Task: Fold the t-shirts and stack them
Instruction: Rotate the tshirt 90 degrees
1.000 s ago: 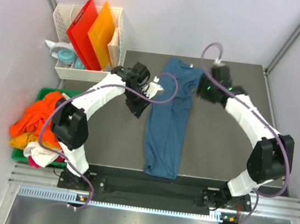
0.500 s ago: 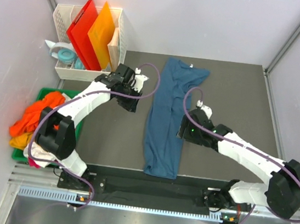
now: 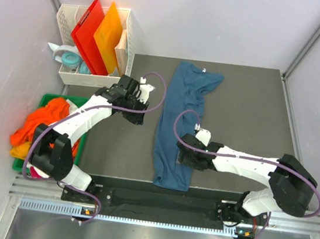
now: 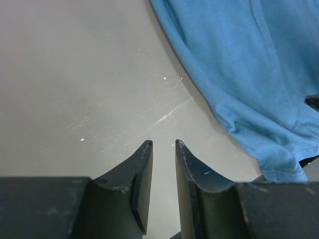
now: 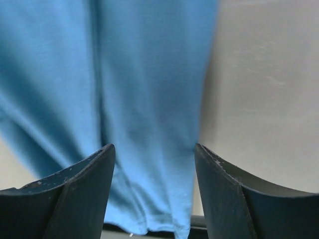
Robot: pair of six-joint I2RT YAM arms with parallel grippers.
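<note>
A dark teal-blue t-shirt [image 3: 176, 127] lies on the grey table as a long narrow strip, collar at the far end and hem at the near edge. My right gripper [image 3: 180, 156] hovers over its lower part. In the right wrist view it [image 5: 154, 147] stands wide open, the blue t-shirt [image 5: 139, 74] beneath it and nothing between the fingers. My left gripper [image 3: 137, 115] is over bare table just left of the strip. In the left wrist view it [image 4: 163, 143] shows a narrow empty gap, with the t-shirt [image 4: 239, 64] off to the right. More t-shirts, orange [image 3: 45, 119], yellow [image 3: 23, 149] and white [image 3: 42, 166], are heaped at the left.
The heap sits in a green bin [image 3: 71, 99] off the table's left edge. A white basket [image 3: 89, 78] at the back left holds a red board [image 3: 89, 30] and an orange board [image 3: 109, 36], with a tape roll [image 3: 71, 57] beside them. Walls close in the table on three sides.
The right arm swept from beside the shirt's upper half down to its lower part, jaws wide. The left gripper stayed almost in place over bare table.
</note>
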